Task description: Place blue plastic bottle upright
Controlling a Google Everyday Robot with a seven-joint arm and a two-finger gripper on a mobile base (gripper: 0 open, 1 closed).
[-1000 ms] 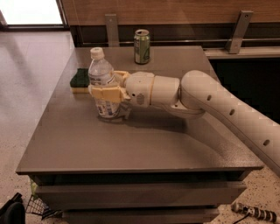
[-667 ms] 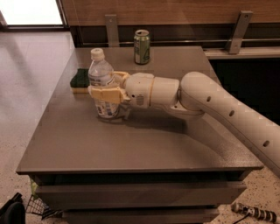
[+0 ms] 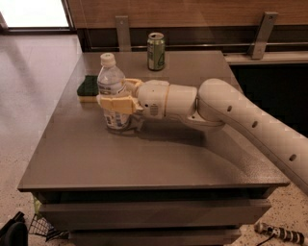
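A blue plastic bottle (image 3: 109, 79) stands upright on a grey bench (image 3: 159, 163), toward its left side and a little back from the middle. The bottle is clear plastic with a white cap on top and a white label with dark print around its lower half. Its base rests flat on the bench surface.

The gripper (image 3: 113, 94) is open around the bottle at about label height. Its cream-coloured fingers (image 3: 118, 104) are on either side of the bottle: one finger crosses the front of the label, and the other runs behind the bottle and shows only partly. The gripper is attached to a thick white wrist and arm (image 3: 231, 113) that reaches in from the right edge of the picture and lies low across the bench, roughly level with the bottle's middle.

Just beside the bottle on its left, partly behind it, lies a green sponge (image 3: 87, 86) with a yellow underside, flat on the bench near the left edge. Farther back, near the rear edge of the bench and well apart from the bottle, a green drink can (image 3: 155, 51) stands upright.

Behind the bench is a wood-panelled wall (image 3: 192, 12) with a dark strip below it. To the left is a pale, speckled floor (image 3: 29, 81).
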